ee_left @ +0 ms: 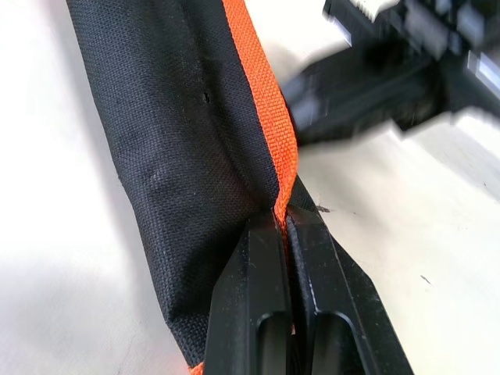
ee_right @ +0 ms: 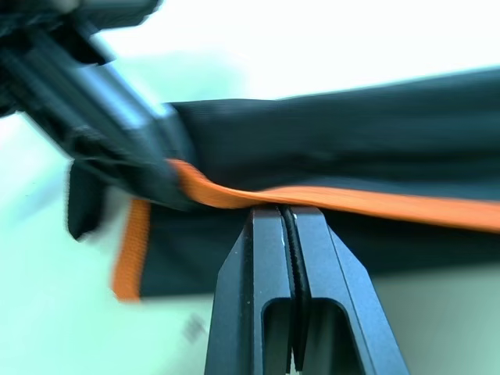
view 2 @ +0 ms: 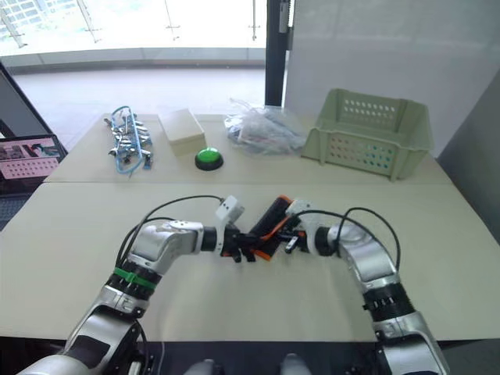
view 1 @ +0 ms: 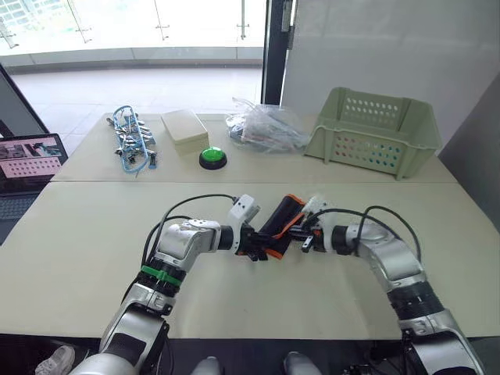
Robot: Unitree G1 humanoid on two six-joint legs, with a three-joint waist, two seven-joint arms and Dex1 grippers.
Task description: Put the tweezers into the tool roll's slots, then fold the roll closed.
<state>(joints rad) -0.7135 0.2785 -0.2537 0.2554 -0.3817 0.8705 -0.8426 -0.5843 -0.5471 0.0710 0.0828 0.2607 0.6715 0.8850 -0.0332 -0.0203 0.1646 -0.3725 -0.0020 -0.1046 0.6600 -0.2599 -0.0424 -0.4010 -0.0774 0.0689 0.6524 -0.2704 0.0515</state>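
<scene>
Tool roll [view 1: 279,225] folded on table [view 1: 86,258]; left claw [ee_left: 283,215] pinching orange edging [ee_left: 262,101], right claw shut on nothing beside it

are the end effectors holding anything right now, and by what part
Only the left one holds the tool roll, by its orange edging: the left end effector is shut on it and the right end effector is shut on nothing.

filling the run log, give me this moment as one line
stage: folding roll | left tool: shut on tool roll orange edge | right tool: shut, empty, at same roll's edge | tweezers: none visible | roll: folded, between both tools
</scene>
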